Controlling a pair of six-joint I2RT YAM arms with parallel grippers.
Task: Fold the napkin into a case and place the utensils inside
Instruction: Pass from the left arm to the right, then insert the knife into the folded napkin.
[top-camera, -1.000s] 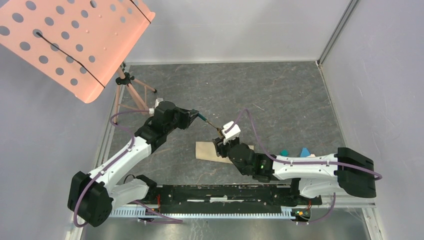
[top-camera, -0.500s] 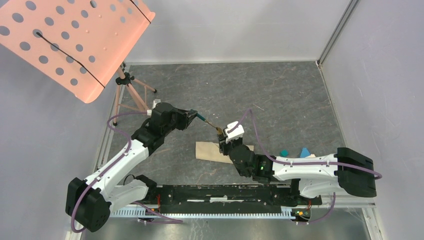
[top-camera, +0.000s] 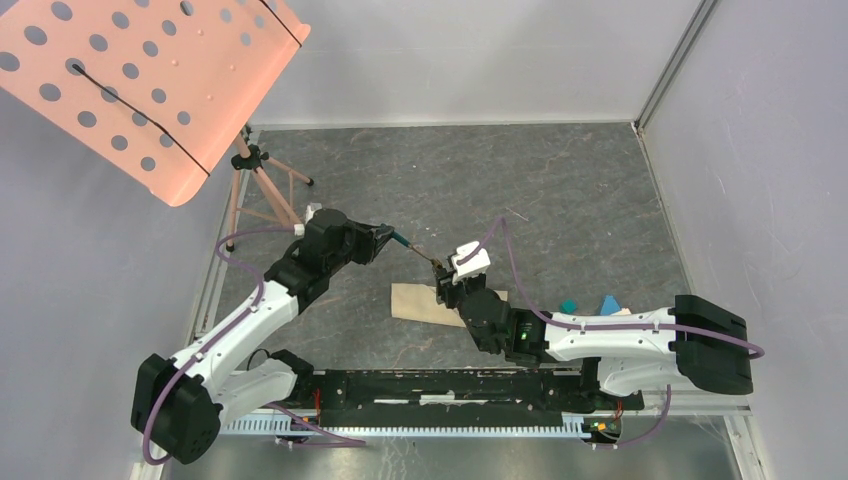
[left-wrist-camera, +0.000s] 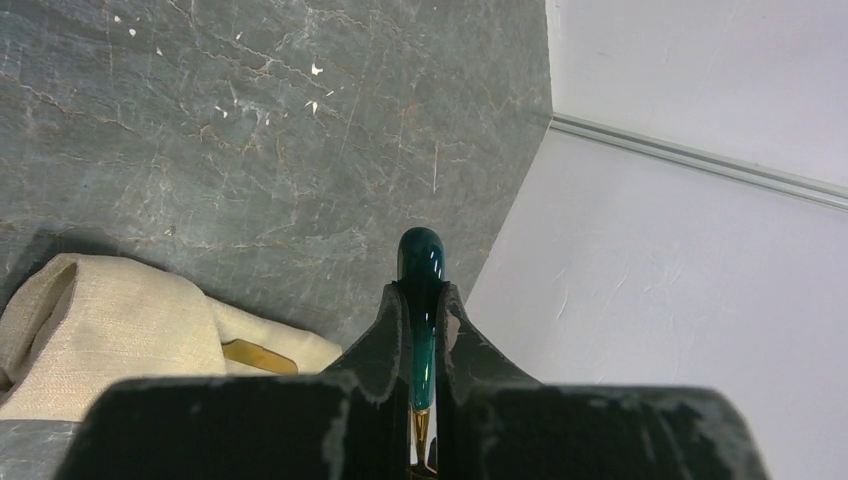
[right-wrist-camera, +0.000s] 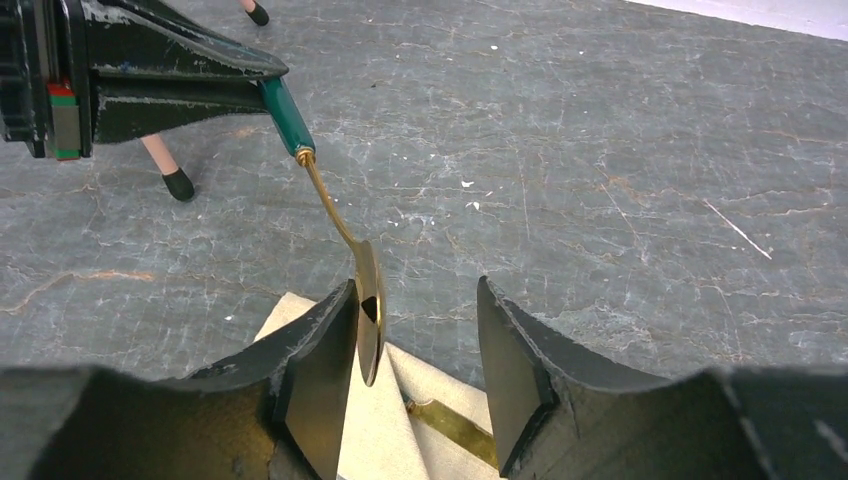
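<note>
From above, I see the left gripper (top-camera: 385, 238) clamped on the teal handle of the spoon (top-camera: 415, 248), which slants down toward the right gripper (top-camera: 445, 275) over the folded napkin (top-camera: 415, 303) near the front of the bench (top-camera: 560, 200). On the left wrist view, that handle is pinched tight between the fingers, with the napkin lower left and the gold knife (left-wrist-camera: 258, 355) poking from its fold. On the right wrist view, my right gripper stands partly open and holds nothing, the spoon's bowl hanging between its fingers, close by one of them, above the napkin.

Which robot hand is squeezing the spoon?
The left hand: it is shut on the green handle of the spoon. The right hand is open, with the spoon's bowl between its fingers.
</note>
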